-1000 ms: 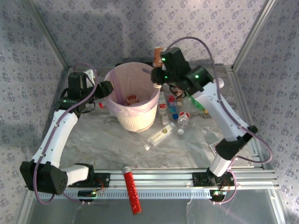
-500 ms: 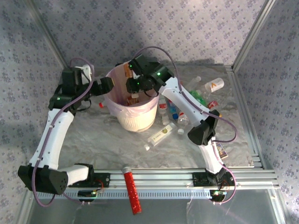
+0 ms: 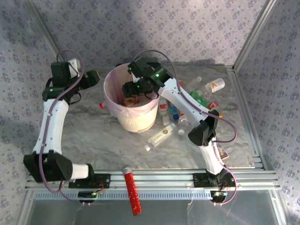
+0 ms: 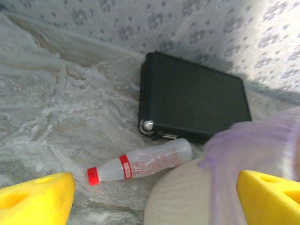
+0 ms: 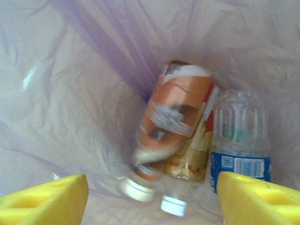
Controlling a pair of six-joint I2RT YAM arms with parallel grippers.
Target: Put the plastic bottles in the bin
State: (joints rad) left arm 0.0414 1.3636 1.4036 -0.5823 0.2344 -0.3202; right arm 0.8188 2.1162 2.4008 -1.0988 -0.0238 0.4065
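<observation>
- A robot test cell in a lab, not a home: walls (image 3: 197, 28) of pale flower-patterned sheet close it in on three sides.
- Bare metal posts (image 3: 250, 40) stand at the corners.
- A slotted aluminium rail (image 3: 164, 180) runs along the near edge, with the left arm (image 3: 50, 124) and right arm (image 3: 185, 102) bolted to it.
- Purple cables (image 3: 154, 50) loop along the arms, and green lights glow at the joints.
- A crinkled marble-look sheet covers the desk (image 3: 93, 140).

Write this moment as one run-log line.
right gripper: open over bin | orange-label bottle: in bin | left gripper: open, facing red-capped bottle
</observation>
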